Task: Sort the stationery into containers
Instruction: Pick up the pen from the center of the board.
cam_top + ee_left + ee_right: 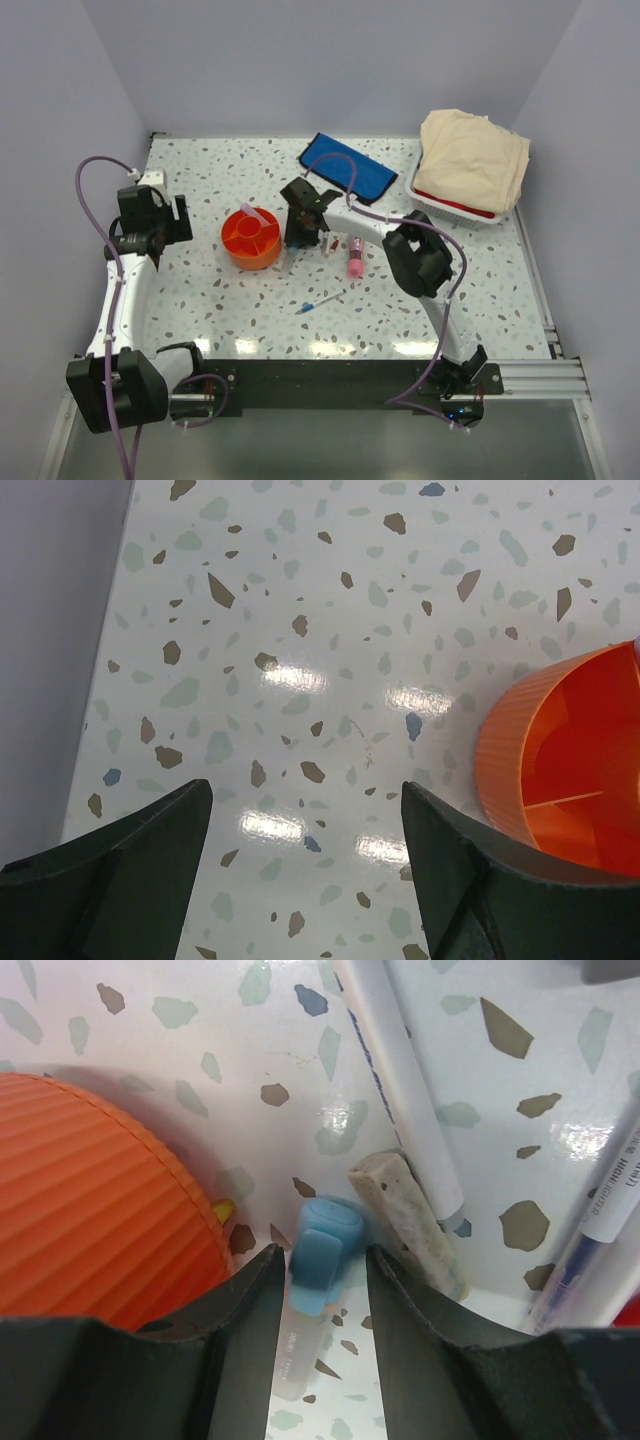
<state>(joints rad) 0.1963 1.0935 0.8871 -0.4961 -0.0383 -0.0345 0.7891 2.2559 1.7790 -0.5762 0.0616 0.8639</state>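
Broadly, the speckled worktop [480,300] carries a white basket [450,203] heaped with beige cloth [472,158] at its far right corner. A flat blue pouch [345,165] lies by the middle of the far edge, and the round orange tub [250,258] sits left of centre. The left gripper [305,790] hangs near the left edge with its jaws wide and nothing between them, the tub just to its right. The right gripper [326,1255] is down low just right of the tub, jaws drawn narrow on either side of a blue-capped marker [325,1245] lying close to the tub's wall; I cannot tell whether the pads are actually biting. A pink tube [355,262] lies a little toward the near edge, and a thin pen [322,302] lies nearer that edge, apart from the rest. Hard by the marker sit a white pen [395,1080] and a greyish eraser-like block [400,1210]. As I judge it, the danger is the crowding: the jaws sit at the cap end, so the slim marker could pivot or slip on lifting. A finger could also drag the block along, or the outer finger could shove the tub.
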